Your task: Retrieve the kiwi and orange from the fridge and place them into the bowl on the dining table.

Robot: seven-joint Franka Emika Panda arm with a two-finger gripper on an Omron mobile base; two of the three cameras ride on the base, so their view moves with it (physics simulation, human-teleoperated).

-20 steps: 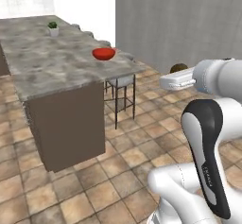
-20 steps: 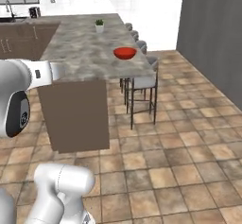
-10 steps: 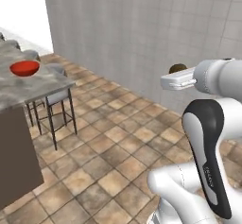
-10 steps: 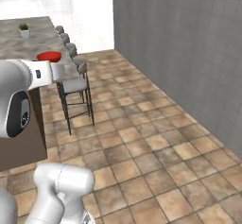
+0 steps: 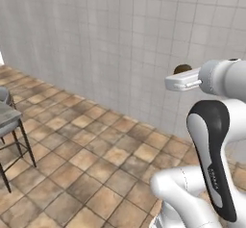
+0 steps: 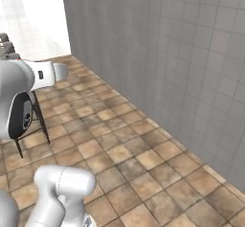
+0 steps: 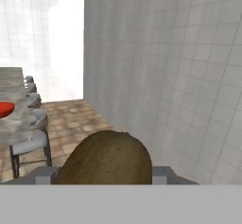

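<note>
**Floor and table, as I see them**

Brown tiled floor (image 5: 91, 169) runs under me to the foot of the grey tiled wall (image 6: 182, 53). On that floor stand grey stools (image 7: 29, 142) in a row, all tucked against the dining table (image 7: 12, 119). One dark-legged stool (image 5: 12, 140) stands on the tiles well apart from the wall. The bowl (image 7: 5, 108) rests on the table's speckled top, near the stool-side edge.

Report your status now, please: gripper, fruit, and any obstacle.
Gripper shut on kiwi. Bowl on dining table, far off. Grey tiled wall ahead; stools beside table.
</note>
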